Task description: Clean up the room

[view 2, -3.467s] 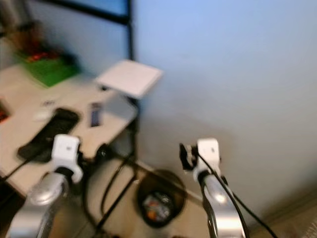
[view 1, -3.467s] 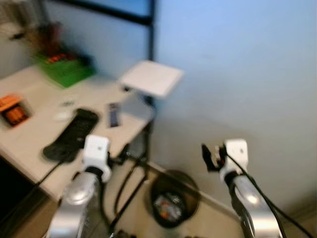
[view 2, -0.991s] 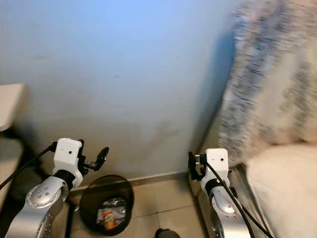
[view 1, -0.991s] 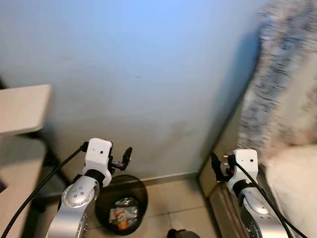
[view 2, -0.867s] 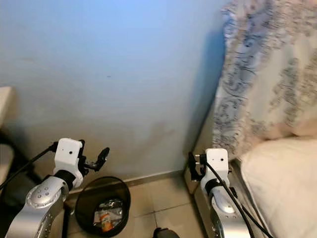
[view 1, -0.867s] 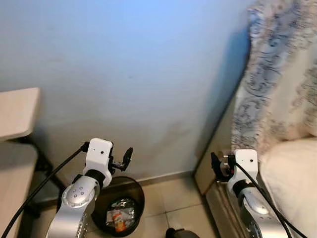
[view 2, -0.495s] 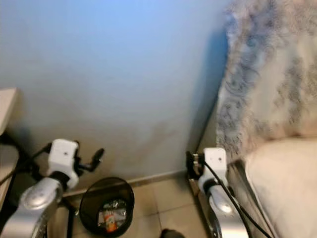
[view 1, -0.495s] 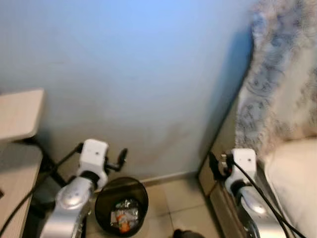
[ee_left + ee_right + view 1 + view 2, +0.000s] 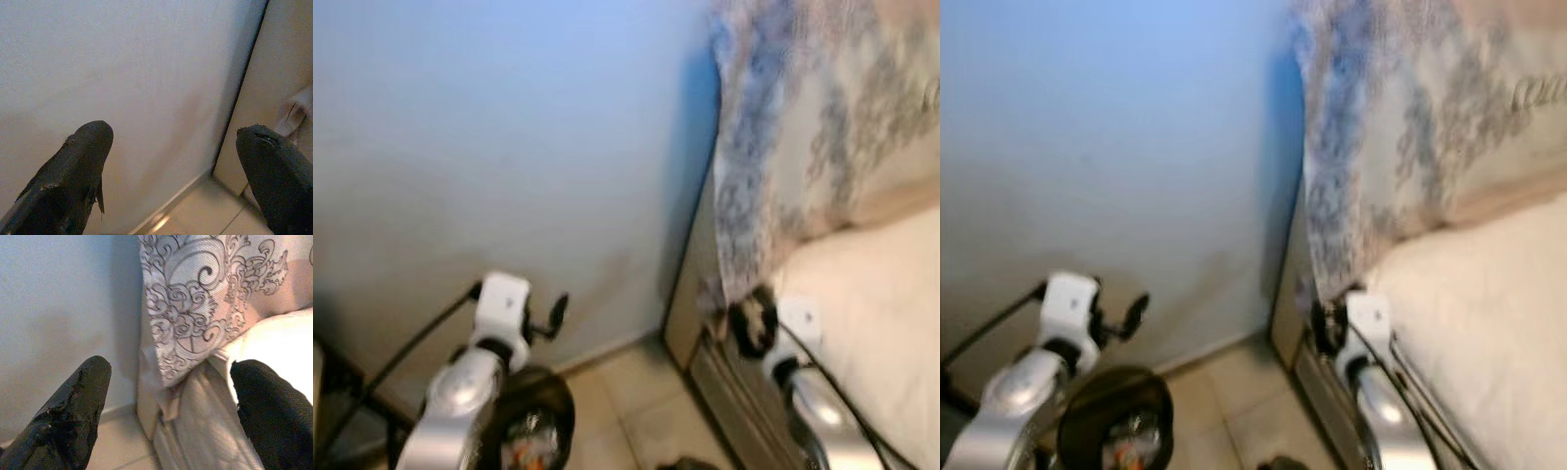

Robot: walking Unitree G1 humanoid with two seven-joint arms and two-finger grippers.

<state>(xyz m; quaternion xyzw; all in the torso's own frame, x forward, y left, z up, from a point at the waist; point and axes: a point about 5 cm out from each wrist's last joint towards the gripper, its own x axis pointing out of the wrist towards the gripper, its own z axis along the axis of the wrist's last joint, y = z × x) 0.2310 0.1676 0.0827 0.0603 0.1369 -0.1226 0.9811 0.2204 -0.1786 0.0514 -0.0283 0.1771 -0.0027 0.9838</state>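
The whole view has swung toward the robot's right since a moment ago: the surface that showed beyond the left arm is gone and the bed (image 9: pixel 881 323) with its patterned cover (image 9: pixel 195 298) now spreads ahead of the right gripper (image 9: pixel 171 416). That reads as the camera turning with the robot, not things moving, and it suggests the robot is leaving the corner to look for something to tidy. The blue wall (image 9: pixel 509 127) stands ahead of both arms. The black waste bin (image 9: pixel 1116 426), with scraps inside, sits on the floor below the left gripper (image 9: pixel 176 176). Both grippers are spread wide and carry nothing, held up in front of the body; no item to clear is picked out yet
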